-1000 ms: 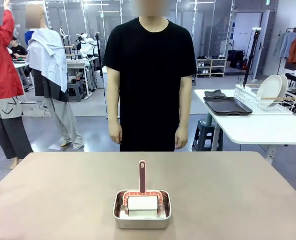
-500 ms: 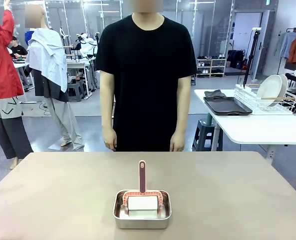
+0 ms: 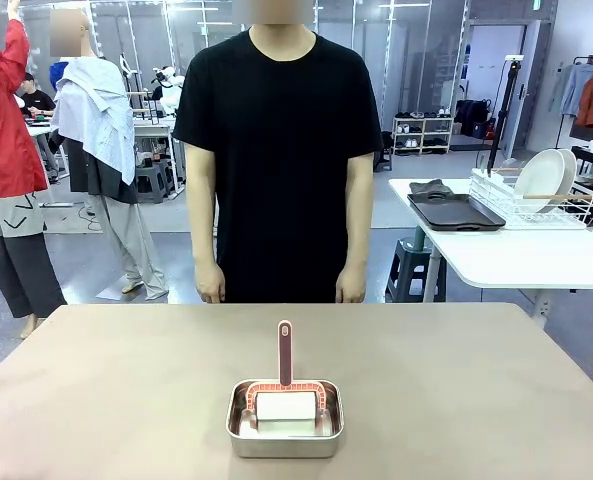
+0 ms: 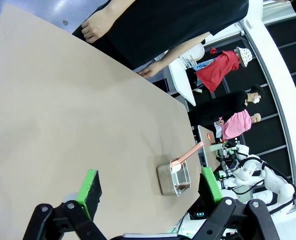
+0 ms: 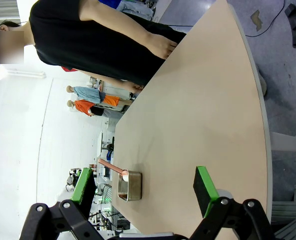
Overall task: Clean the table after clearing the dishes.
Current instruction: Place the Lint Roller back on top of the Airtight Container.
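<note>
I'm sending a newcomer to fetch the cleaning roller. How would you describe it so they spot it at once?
Start at the big beige-brown table in front of the person in black. Near its closer edge, at the middle, sits a small steel pan. The roller rests inside it: a white roll in a reddish frame, its slim handle sticking up, unlike the white plates racked on the side table.

One table [image 3: 126,380] — one steel pan [image 3: 284,432], one roller [image 3: 285,400] — two plates [image 3: 548,177].

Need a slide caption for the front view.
Steel pan with roller on beige table; person stands at far edge.
</note>
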You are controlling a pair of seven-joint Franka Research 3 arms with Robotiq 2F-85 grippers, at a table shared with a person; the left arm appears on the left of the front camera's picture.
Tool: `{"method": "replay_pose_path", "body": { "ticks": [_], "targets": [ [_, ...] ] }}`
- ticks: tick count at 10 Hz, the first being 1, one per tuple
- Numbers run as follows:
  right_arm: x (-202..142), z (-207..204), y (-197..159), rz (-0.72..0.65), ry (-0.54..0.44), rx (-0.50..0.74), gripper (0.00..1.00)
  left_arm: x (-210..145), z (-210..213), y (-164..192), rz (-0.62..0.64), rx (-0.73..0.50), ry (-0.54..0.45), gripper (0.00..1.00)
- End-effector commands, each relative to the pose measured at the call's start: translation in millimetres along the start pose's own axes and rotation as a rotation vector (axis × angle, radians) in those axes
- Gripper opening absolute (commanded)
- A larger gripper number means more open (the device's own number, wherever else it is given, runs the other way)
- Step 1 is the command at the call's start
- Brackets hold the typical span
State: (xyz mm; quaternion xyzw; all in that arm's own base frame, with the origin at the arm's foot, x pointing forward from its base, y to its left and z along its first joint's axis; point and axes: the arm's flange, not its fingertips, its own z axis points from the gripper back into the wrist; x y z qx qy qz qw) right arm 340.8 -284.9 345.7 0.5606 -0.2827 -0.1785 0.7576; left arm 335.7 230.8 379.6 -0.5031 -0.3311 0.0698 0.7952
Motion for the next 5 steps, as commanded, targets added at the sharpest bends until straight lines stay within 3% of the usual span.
{"method": "replay_pose_path", "body": {
  "ticks": [1, 5],
  "targets": [
    [-1.6, -0.2, 2.0, 0.005, -0.004, -0.005, 1.00, 2.0, 3.3, -2.0, -0.003, -0.008, 0.008, 1.00],
    [-1.6, -0.2, 2.0, 0.005, -0.004, -0.005, 1.00, 2.0, 3.3, -2.0, -0.003, -0.008, 0.008, 1.00]
  ]
}}
